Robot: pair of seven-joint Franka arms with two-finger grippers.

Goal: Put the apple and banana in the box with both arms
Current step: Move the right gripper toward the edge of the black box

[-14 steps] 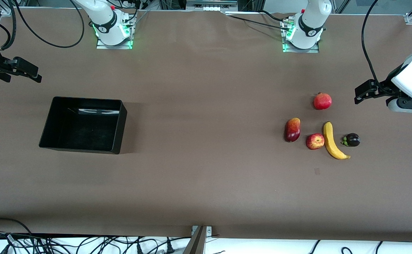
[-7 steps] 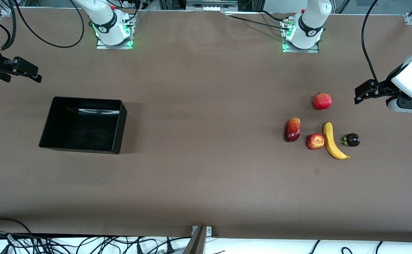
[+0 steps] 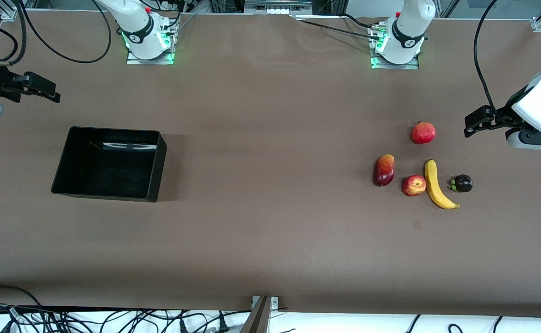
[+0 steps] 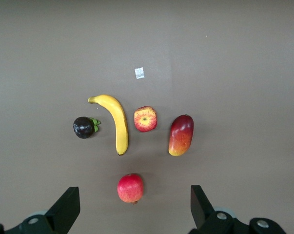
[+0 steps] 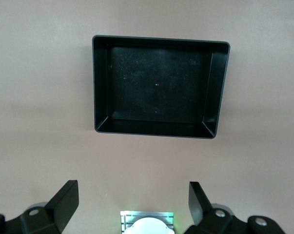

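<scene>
The apple and the banana lie side by side on the brown table toward the left arm's end; both show in the left wrist view, the apple beside the banana. The black box stands empty toward the right arm's end and shows in the right wrist view. My left gripper is open and empty, up in the air beside the fruit group. My right gripper is open and empty, up in the air near the box.
A red pomegranate, a dark-red and orange mango-like fruit and a dark purple mangosteen lie around the apple and banana. A small paper scrap lies nearer the camera. The arm bases stand along the table's edge.
My right gripper has shifted slightly toward the bases and toward the table's middle. My left gripper has stayed practically in place. The fruit and box have not moved.
</scene>
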